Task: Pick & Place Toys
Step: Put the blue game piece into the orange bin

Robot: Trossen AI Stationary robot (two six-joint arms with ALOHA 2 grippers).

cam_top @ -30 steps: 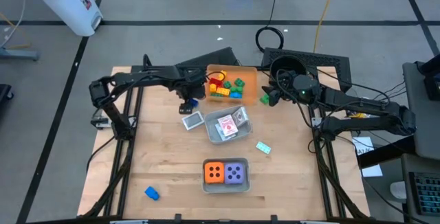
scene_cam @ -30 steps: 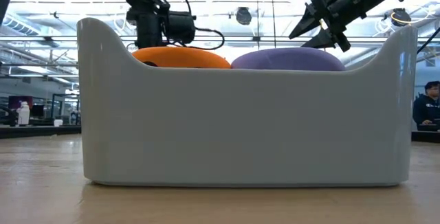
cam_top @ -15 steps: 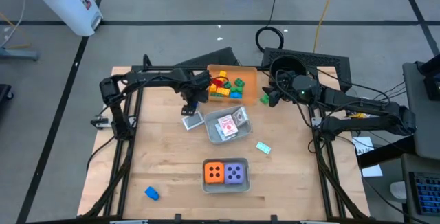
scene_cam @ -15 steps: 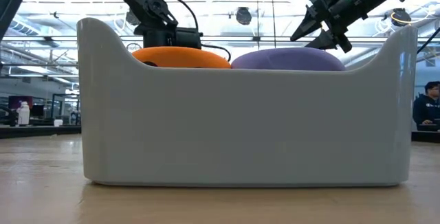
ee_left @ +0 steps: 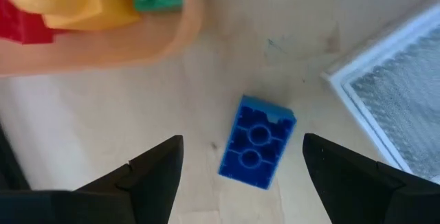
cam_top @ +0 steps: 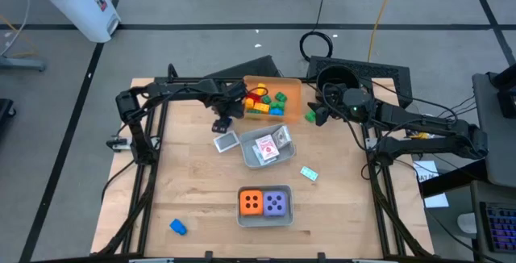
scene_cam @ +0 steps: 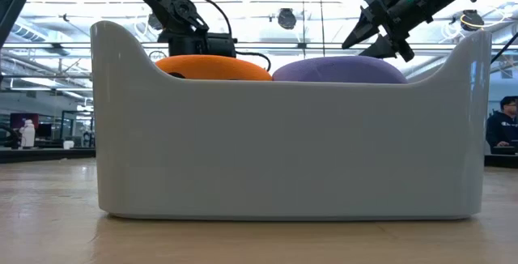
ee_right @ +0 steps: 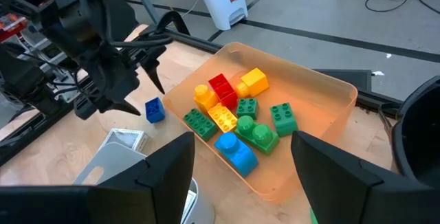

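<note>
The left gripper [ee_left: 237, 165] hung with its fingers spread and empty directly over a blue brick [ee_left: 256, 141] lying flat on the bare table [cam_top: 201, 182], just outside the orange tray [cam_top: 290, 93] of bricks. To take it well, the gripper probably needed to come straight down with one finger on each long side of the brick and close only once low enough to catch its walls rather than its studs. The room there looked tight: the tray's rim [ee_left: 185, 31] stood close on one side and the corner of a white-bordered card deck [ee_left: 385, 80] on the other, so a vertical approach seemed safer than a sideways one. The right gripper [cam_top: 314, 114] waited by the tray's far side with its fingers apart, gripping nothing, next to a green brick [cam_top: 310, 116] on the table. Another blue brick [cam_top: 178, 227] lay well apart near the table's front edge, with open wood around it.
</note>
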